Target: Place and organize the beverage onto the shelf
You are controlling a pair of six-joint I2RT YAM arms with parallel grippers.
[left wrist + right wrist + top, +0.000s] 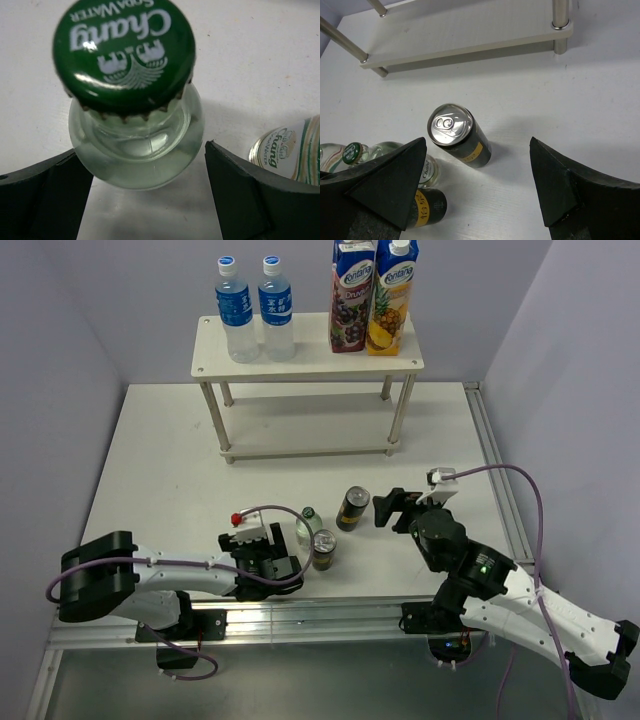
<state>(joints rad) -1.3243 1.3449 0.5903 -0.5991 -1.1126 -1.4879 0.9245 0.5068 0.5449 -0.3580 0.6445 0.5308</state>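
Your left gripper [141, 150] flanks the green-capped "Chang Soda Water" bottle [125, 50]; it does not grip yet. Your right gripper [478, 145] hangs wide open facing the can [451, 125] nearer the shelf.

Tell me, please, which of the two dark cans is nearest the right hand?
The can standing apart, closer to the shelf; the other can sits beside the green-capped bottle.

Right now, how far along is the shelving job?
Done: two water bottles stand on the shelf's top board beside the juice cartons. In hand: the left gripper straddles a green-capped bottle, not gripping yet; the right gripper is open, facing a can. Left: both green-capped bottles and both cans sit on the table.
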